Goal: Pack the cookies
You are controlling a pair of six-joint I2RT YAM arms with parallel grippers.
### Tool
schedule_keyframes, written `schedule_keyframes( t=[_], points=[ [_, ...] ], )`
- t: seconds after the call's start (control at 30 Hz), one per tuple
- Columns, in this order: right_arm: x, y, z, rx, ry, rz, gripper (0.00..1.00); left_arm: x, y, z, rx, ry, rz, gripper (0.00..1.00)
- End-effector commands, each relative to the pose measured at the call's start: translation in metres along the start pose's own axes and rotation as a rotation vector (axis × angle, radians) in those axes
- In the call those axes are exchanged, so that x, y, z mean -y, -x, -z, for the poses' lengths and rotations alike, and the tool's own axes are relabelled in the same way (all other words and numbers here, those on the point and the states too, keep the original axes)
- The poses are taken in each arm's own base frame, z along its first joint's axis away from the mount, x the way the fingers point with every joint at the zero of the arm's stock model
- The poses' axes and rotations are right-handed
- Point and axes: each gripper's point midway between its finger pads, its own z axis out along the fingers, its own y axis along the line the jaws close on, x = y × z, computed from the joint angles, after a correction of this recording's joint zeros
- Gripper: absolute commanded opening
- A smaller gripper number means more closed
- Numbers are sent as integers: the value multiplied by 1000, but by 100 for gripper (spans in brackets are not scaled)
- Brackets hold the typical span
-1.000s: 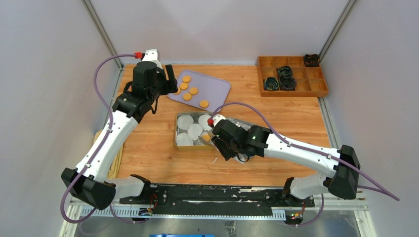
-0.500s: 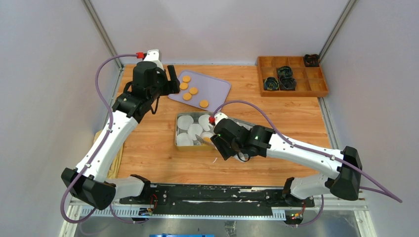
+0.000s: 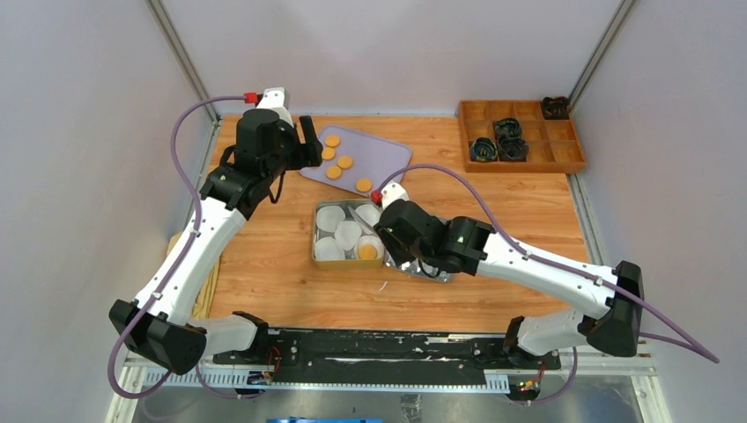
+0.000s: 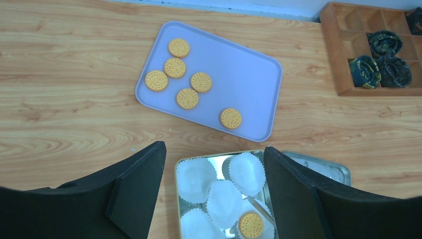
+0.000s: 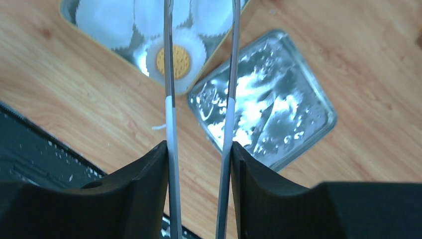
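Note:
Several round orange cookies (image 3: 333, 152) lie on a lavender tray (image 3: 392, 157), also seen in the left wrist view (image 4: 187, 98). One cookie (image 3: 367, 251) lies in a white paper cup in the metal tin (image 3: 314, 240); it also shows in both wrist views (image 4: 251, 225) (image 5: 172, 61). My right gripper (image 3: 398, 236) (image 5: 199, 145) is shut on metal tongs (image 5: 169, 74), whose arms stand spread and empty above that cookie. My left gripper (image 3: 306, 145) (image 4: 214, 149) is open and empty, high above the tray's near edge.
The tin holds several white paper cups (image 4: 196, 177). Its shiny lid (image 5: 268, 109) lies on the table right of the tin. A wooden compartment box (image 3: 520, 132) with dark items stands at the back right.
The right gripper with the tongs has lifted and moved forward; the cookie now lies uncovered in its paper cup. The left arm has barely moved.

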Motion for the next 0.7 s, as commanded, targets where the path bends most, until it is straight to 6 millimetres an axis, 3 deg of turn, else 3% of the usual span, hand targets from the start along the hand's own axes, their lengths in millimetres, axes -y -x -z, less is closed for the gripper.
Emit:
schedule_keyframes(
  t=[0.0,0.2,0.47,0.67],
  points=[
    [20,54,-1,151,-116,-7,42,6,18,9,64,-29,-4,78],
    [54,76,-60,106,-176,-44,47,0,17,6,66,0,-12,78],
    [83,96,-143,54,-160,-78,47,-17,35,12,110,105,-37,79],
    [80,108,-171,46,-89,-69,47,-23,29,2,89,141,-59,79]
  ],
)
